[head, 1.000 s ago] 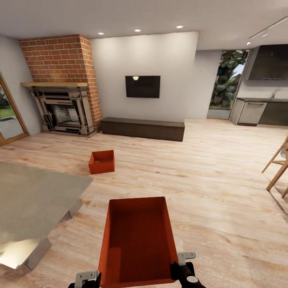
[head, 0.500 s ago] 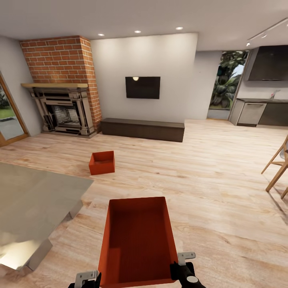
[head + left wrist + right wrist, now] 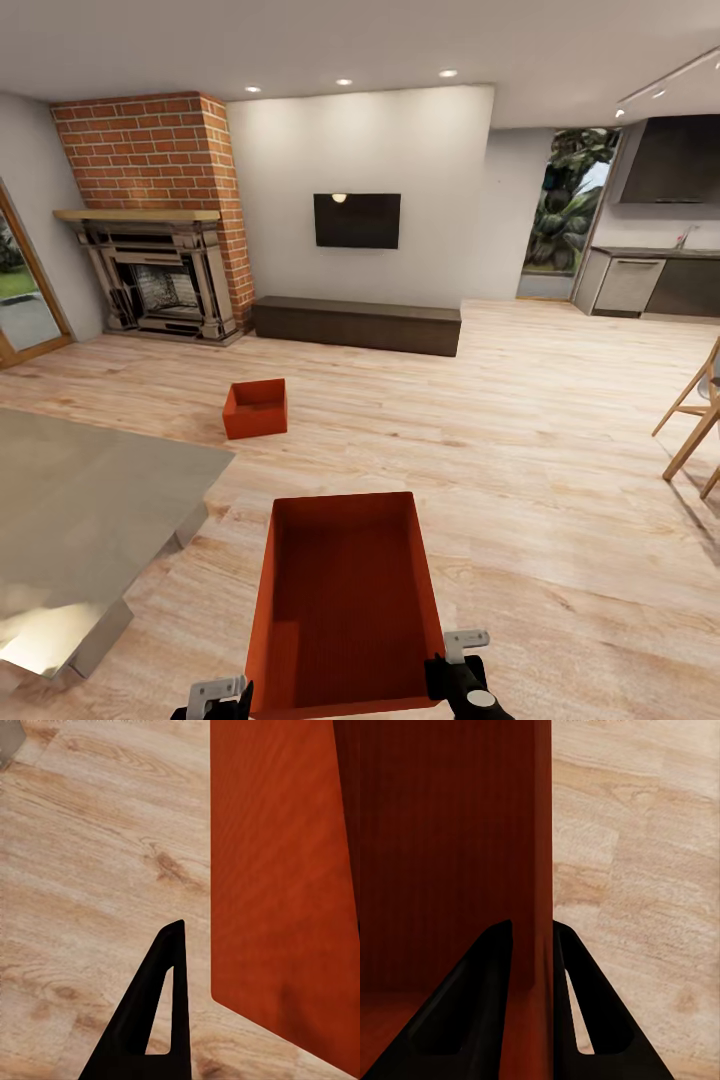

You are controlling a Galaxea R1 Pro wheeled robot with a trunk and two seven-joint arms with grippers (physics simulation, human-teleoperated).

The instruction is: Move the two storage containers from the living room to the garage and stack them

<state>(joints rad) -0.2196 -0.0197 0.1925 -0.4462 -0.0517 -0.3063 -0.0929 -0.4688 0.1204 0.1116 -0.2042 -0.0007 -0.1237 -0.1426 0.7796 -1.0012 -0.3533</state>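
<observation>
Right wrist view: right hand (image 3: 531, 945) pinches the near storage container's (image 3: 450, 855) thin, stiff wall — light, rim-gripped; left hand (image 3: 161, 967) state unclear.

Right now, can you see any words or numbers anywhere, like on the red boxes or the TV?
No readable text anywhere.
Near red box, with the right gripper on its wall: plain, no label.
Far red box on the wood floor: plain.
TV: dark screen, nothing written.
Fireplace and long low cabinet: no signs or numbers.
</observation>
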